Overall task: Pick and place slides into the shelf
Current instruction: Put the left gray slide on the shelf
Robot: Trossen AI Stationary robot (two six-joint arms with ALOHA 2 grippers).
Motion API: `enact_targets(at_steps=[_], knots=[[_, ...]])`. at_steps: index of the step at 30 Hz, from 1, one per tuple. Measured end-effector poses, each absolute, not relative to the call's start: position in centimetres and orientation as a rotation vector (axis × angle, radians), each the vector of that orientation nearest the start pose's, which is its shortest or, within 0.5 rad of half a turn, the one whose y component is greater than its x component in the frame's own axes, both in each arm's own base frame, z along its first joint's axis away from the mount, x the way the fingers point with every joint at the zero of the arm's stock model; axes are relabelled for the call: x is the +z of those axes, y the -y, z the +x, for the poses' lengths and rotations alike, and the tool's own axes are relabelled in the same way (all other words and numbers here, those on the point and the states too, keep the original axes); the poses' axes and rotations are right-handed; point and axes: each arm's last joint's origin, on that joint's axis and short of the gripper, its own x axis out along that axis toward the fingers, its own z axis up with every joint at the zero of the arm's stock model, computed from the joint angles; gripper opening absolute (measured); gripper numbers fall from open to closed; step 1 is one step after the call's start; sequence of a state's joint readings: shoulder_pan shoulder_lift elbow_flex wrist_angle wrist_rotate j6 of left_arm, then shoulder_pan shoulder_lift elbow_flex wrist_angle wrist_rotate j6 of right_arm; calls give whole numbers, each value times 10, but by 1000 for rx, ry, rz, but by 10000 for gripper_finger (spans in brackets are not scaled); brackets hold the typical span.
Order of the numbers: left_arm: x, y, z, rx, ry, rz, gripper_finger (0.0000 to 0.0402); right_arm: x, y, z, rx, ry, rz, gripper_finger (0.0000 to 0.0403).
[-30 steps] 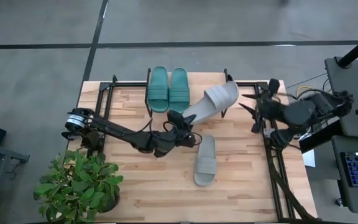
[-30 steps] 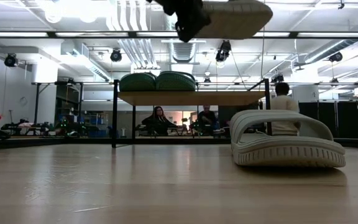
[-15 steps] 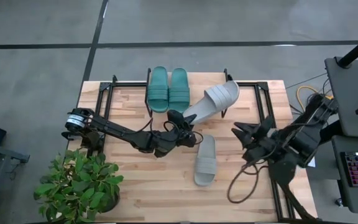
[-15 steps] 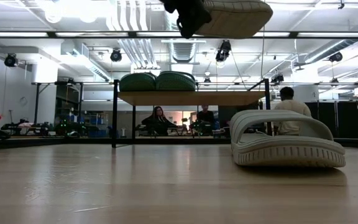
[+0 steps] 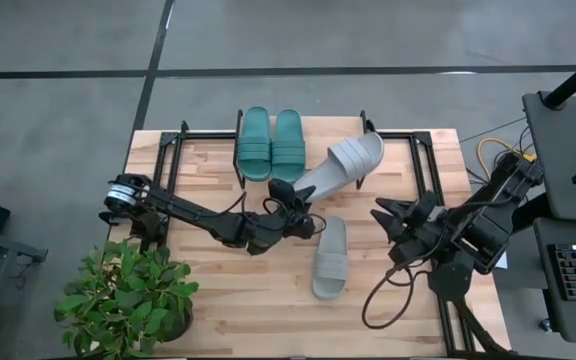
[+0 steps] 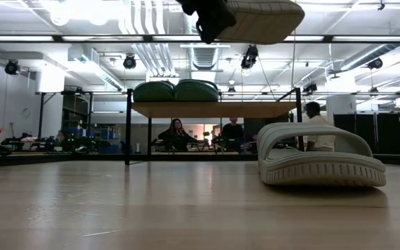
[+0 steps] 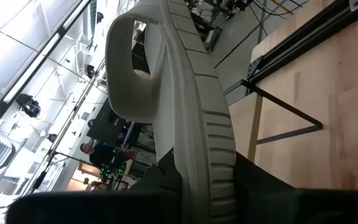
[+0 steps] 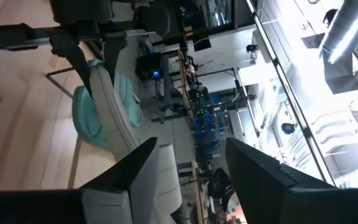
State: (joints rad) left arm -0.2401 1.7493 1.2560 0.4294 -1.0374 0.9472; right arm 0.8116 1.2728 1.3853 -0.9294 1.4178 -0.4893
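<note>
My left gripper (image 5: 296,200) is shut on a light grey slide (image 5: 346,163), held high over the table beside the shelf (image 6: 214,110); in the low view the slide (image 6: 259,19) shows at the top edge. Two teal slides (image 5: 271,143) rest side by side on the shelf's plank. The second grey slide (image 5: 330,257) lies sole-down on the table. My right gripper (image 5: 383,228) hovers open to the right of that slide, with its fingers pointing toward the table's left. My left gripper pinches the grey slide at its heel end (image 7: 197,168), one finger on the footbed side and one on the underside. The fingers (image 7: 166,183) come roughly level from the table's left, along the slide's length. The slide is lifted clear, its toe end (image 5: 368,150) pointing toward the shelf's right part.
A potted plant (image 5: 128,295) stands at the near left corner. Black frame rails (image 5: 433,200) run along the table's left and right sides. A loose cable (image 5: 388,300) loops under the right arm. People (image 6: 176,132) sit beyond the table.
My right arm has swung from the table's far right corner toward the near edge and leftward, ending beside the grey slide on the table; most of that travel was in the first half second. The held slide has stayed where it was.
</note>
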Motion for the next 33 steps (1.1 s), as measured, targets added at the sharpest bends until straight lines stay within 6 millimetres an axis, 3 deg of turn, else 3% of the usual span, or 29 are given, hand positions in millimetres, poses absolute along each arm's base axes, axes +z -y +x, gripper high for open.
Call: enact_targets(at_steps=[7, 16, 27, 33], knots=[[295, 69, 388, 722, -428, 931, 37, 381, -151, 183, -430, -526, -1189, 170], [295, 70, 388, 719, -425, 930, 37, 349, -170, 211, -399, -618, -1306, 167], [295, 76, 387, 691, -410, 932, 37, 335, -155, 237, -454, -740, -1386, 166], [295, 76, 387, 700, -414, 931, 37, 353, -146, 233, -660, -589, -1083, 154]])
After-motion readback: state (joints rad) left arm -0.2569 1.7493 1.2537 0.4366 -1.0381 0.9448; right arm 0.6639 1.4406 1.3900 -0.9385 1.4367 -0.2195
